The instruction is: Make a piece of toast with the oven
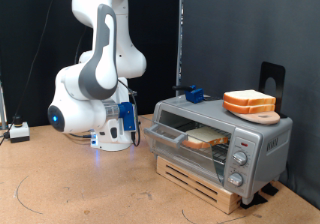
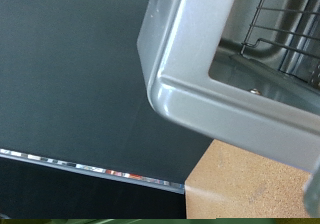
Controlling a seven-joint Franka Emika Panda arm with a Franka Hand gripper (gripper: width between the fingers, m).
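Observation:
The silver-grey oven (image 1: 262, 134) stands on a wooden pallet at the exterior view's right. Its glass door (image 1: 163, 134) hangs partly open. The piece of toast (image 1: 205, 137) lies flat inside on the wire rack. A small black and blue part sits just above the oven's top left corner, apart from the toast. The wrist view shows the oven body's metal corner (image 2: 190, 84) close up and the wire rack (image 2: 285, 29) beyond it. No fingers show clearly there, and nothing shows between them.
A stack of matching bread slices (image 1: 250, 102) rests on a wooden board on top of the oven. The arm's white base (image 1: 85, 104) stands at the left on the tan table (image 1: 80, 184). A dark curtain hangs behind.

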